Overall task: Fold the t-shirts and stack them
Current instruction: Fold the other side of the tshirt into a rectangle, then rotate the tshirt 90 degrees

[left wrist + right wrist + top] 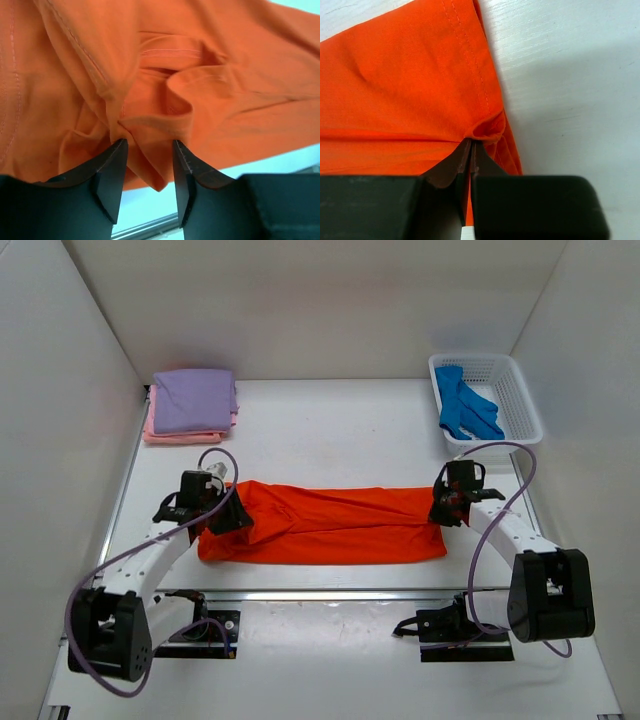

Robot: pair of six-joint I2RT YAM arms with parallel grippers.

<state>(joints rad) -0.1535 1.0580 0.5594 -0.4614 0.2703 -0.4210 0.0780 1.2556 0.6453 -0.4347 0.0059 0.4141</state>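
An orange-red t-shirt [330, 525] lies folded in a long band across the middle of the white counter [330, 430]. The left fingers [112, 170], about half open, are closing on bunched cloth at its left end. The right fingers [452, 170] pinch its right edge tight.

orange-red t-shirt [330, 525]: both ends sat under the wrists in top view. Left wrist view cut it at top, left & right edges; right wrist view at top & left.
left gripper [148, 150]: cloth bunched btwn the fingers; whether they clamped it couldn't be told. Finger bases were dark, blurred & cut by the bottom edge.
right gripper [471, 145]: tips were buried in a cloth fold; body blurred, cut off at bottom.
pink t-shirt [165, 436]: mostly covered by lavender t-shirt [193, 400]; only left & near edges showed.
blue t-shirt [465, 410]: lay crumpled in basket [515, 400]; too small to tell sleeves or neck.
table [330, 430]: near edge ran off the bottom of top view.
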